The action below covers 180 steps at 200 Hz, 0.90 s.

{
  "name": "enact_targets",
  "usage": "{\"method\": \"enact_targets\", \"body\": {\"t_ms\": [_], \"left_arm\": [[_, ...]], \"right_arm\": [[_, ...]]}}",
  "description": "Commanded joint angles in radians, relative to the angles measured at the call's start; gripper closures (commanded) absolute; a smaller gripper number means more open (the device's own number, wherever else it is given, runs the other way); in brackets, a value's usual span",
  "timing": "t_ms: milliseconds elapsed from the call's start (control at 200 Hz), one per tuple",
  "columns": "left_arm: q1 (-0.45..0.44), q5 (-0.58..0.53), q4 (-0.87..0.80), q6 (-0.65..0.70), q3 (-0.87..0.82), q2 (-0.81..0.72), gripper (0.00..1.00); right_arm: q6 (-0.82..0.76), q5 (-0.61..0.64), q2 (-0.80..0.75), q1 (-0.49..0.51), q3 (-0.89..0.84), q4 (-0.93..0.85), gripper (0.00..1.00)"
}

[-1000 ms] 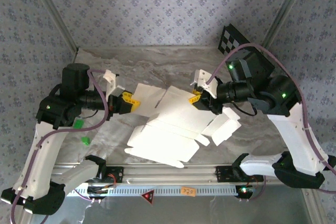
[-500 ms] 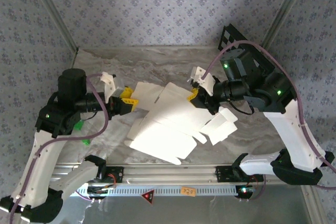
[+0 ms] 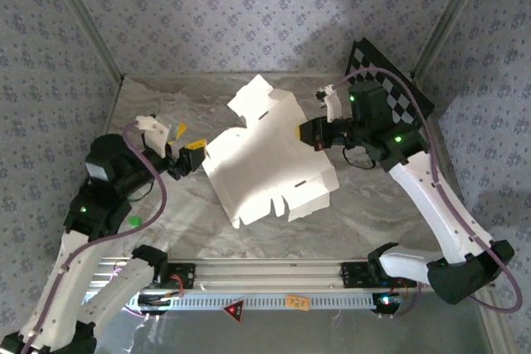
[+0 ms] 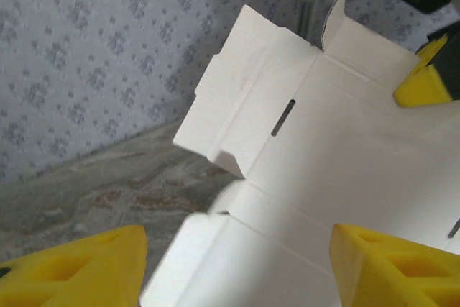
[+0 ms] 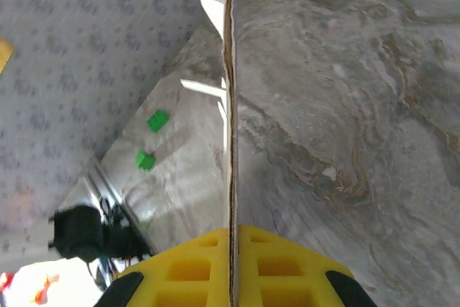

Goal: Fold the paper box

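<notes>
1. Cream-white card is what matters here. The paper box (image 3: 270, 159) is an unfolded die-cut sheet with its flaps spread, raised and tilted over the middle of the desk (image 3: 373, 205). Its pale inner face is turned up toward the overhead camera. I cannot tell whether its near flaps touch the marble-patterned top.
2. The right gripper (image 3: 309, 133) is clamped on the sheet's right-hand edge, toward the far side. In its wrist view the card runs edge-on, pinched between the yellow fingers (image 5: 284, 267).
3. The left gripper (image 3: 187, 153) stands with its jaws apart and holds nothing. It is just beside the sheet's left edge and not touching it. Its wrist view looks straight at the card between the two yellow tips, with a narrow slot (image 4: 284, 116) showing in one panel.
4. The sheet lies to the right of the free left gripper. Its long axis runs roughly from the desk's far edge to its near edge, across that gripper's line of reach. The left arm is nearer the left flaps, so it probably makes the next fold or catch.
5. The checkerboard panel (image 3: 386, 93) stands at the far right corner behind the right arm, well apart from the sheet. Small green pieces (image 3: 133, 223) lie near the desk's left edge. Nothing sits between the left gripper and the card. Held at one edge only, the thin sheet may swing or bow when pushed.
</notes>
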Motion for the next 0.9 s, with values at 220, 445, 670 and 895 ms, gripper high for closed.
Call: {"method": "enact_targets", "body": {"t_ms": [220, 445, 670, 895], "left_arm": [[0.001, -0.093, 0.147, -0.303, -0.201, 0.037, 0.33], [-0.003, -0.112, 0.189, -0.510, -0.359, 0.076, 0.45], [-0.036, -0.112, 0.311, -0.639, -0.520, 0.094, 0.67], [-0.109, -0.106, 0.358, -0.653, -0.538, 0.208, 0.78]], "right_arm": [[0.434, -0.009, -0.046, -0.120, -0.400, 0.512, 1.00], [0.304, 0.002, -0.011, -0.155, -0.486, 0.407, 1.00], [0.123, 0.139, 0.004, -0.149, -0.463, 0.240, 1.00], [0.018, 0.277, 0.044, -0.092, -0.394, 0.127, 1.00]]}}
